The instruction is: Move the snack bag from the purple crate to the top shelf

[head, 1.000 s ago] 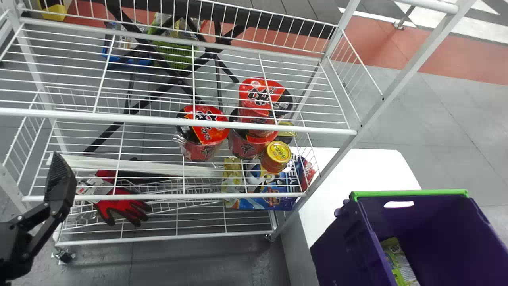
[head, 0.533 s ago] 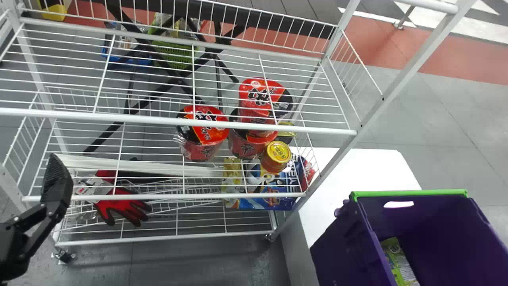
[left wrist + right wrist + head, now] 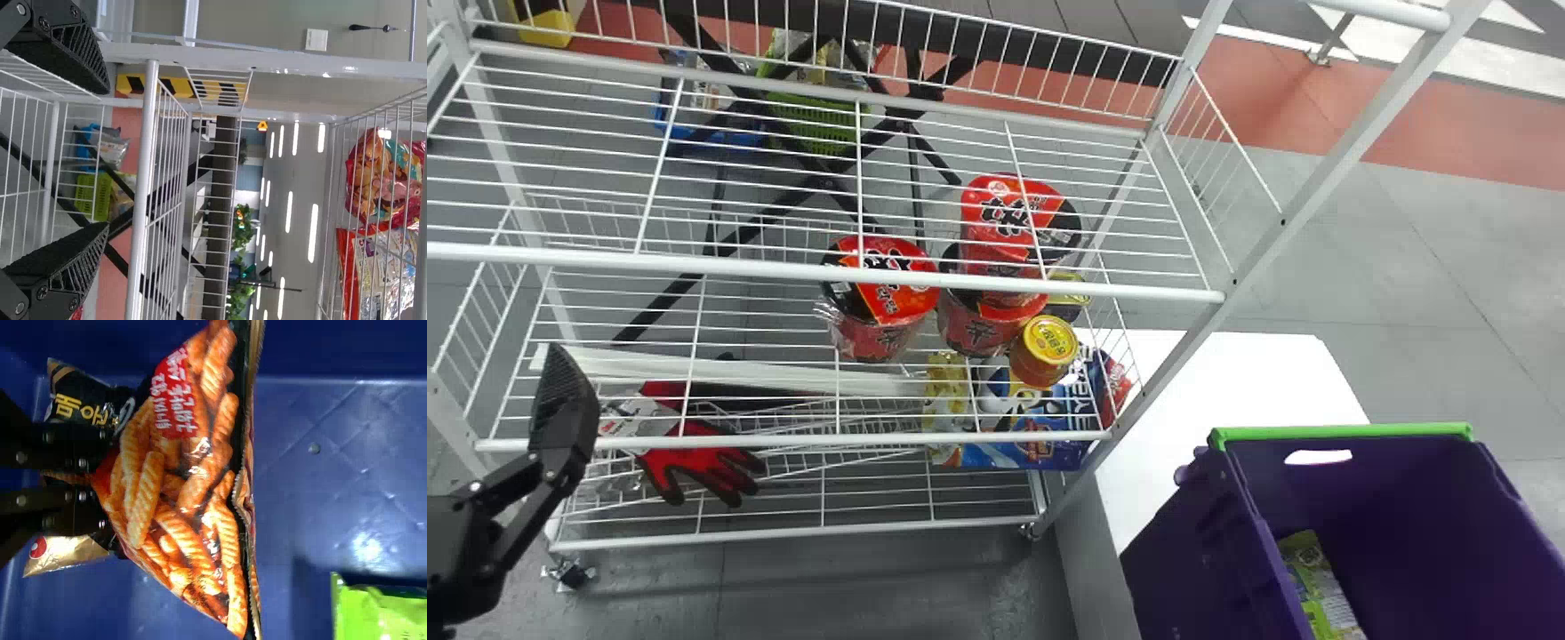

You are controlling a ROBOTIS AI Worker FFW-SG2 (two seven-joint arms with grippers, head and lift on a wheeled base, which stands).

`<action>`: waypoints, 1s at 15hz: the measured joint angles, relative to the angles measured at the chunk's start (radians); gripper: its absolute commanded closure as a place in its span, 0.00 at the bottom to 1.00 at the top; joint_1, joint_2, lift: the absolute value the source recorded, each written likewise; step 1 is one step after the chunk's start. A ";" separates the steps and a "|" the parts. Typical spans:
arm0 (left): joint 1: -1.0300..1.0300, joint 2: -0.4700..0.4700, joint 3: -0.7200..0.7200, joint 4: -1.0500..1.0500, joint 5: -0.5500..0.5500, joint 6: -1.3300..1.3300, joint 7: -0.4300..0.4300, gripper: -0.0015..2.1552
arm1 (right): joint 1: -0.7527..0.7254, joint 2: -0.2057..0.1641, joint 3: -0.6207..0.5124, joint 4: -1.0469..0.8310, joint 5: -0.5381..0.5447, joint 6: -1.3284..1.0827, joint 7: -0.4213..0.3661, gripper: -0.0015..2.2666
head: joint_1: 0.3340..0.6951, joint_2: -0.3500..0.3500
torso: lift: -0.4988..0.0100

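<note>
The left gripper [image 3: 560, 391], its fingers apart, is at the rack's [image 3: 783, 442] left end. Right of it lie a red glove [image 3: 703, 467], then red tubs [image 3: 885, 298]. Well to its right stands the purple crate [image 3: 1183, 533], where the right gripper [image 3: 100, 480] is clamped on the snack bag [image 3: 193, 480], a green packet [image 3: 380, 613] apart from it.

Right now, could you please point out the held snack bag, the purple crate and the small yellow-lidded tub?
Snack bag [image 3: 183, 490]: right wrist view, middle of its printed face.
Purple crate [image 3: 1343, 433]: head view, green rim.
Yellow-lidded tub [image 3: 1051, 340]: head view, its lid.
</note>
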 measured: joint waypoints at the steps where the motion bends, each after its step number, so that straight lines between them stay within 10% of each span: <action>1: 0.000 0.000 -0.001 -0.001 -0.001 0.001 0.000 0.05 | 0.001 -0.001 -0.002 -0.006 0.000 0.001 0.001 0.71 | 1.00 0.00 | 0.13; 15: 0.013 -0.001 -0.006 -0.025 -0.012 0.006 0.001 0.05 | 0.024 -0.003 -0.064 -0.064 0.000 0.017 0.039 0.71 | 1.00 0.00 | 0.24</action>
